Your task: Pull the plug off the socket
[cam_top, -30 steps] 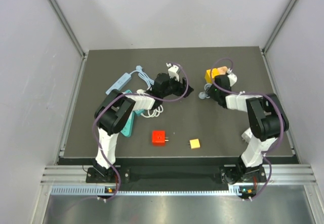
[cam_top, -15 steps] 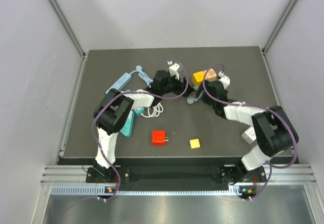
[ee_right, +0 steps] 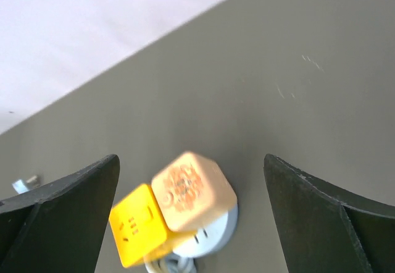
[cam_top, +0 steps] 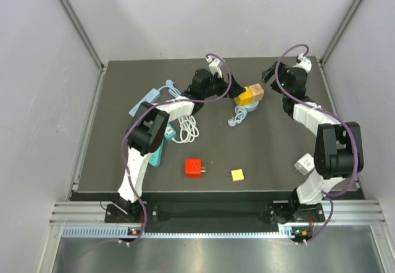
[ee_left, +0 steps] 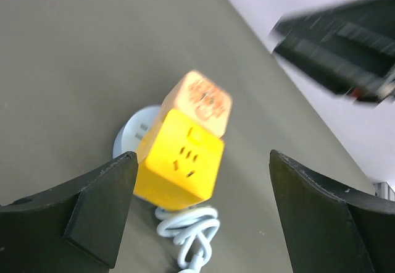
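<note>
We count two arms: the left arm [cam_top: 147,132] and the right arm [cam_top: 336,149].

We count four blocks. A yellow block [cam_top: 244,96] and a peach block [cam_top: 256,91] touch each other toward the far edge. A red block [cam_top: 194,167] and a small block [cam_top: 237,175] lie apart toward the near edge.

We count two strips toward the left edge: a blue strip [cam_top: 143,102] and a teal strip [cam_top: 158,154], the latter partly hidden by the left arm.

We count three cords: a blue cord [cam_top: 171,89], a white cord [cam_top: 188,129] and a pale cord [cam_top: 237,117].

We count one white plug [cam_top: 303,163] near the right edge, and one round base [ee_left: 131,132] under the yellow block.
</note>
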`<state>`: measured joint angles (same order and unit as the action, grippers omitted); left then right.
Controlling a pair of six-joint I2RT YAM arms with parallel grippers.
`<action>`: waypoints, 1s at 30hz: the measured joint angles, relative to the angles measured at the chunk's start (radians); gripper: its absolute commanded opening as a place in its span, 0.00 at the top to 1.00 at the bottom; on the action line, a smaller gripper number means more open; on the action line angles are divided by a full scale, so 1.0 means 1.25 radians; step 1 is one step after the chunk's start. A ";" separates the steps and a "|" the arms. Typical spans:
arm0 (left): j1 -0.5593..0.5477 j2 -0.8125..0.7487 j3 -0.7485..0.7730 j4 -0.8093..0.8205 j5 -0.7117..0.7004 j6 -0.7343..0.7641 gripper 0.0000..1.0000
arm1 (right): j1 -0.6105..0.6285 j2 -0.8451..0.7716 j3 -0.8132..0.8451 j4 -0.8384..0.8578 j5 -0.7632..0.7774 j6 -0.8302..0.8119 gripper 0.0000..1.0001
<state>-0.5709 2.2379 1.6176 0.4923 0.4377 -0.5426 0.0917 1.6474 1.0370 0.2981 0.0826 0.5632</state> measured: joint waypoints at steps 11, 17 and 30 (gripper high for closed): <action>0.004 0.099 0.002 0.003 0.011 -0.070 0.09 | -0.100 0.157 -0.081 0.224 -0.227 0.048 0.00; 0.009 0.116 0.012 0.023 0.031 -0.120 0.12 | -0.114 0.213 -0.081 0.284 -0.311 0.092 0.00; 0.029 0.178 0.060 0.085 0.085 -0.240 0.28 | -0.114 0.274 -0.078 0.372 -0.385 0.166 0.07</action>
<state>-0.5343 2.4607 1.6928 0.5987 0.5438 -0.8433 -0.0505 1.9903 0.9394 0.7631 -0.3981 0.7704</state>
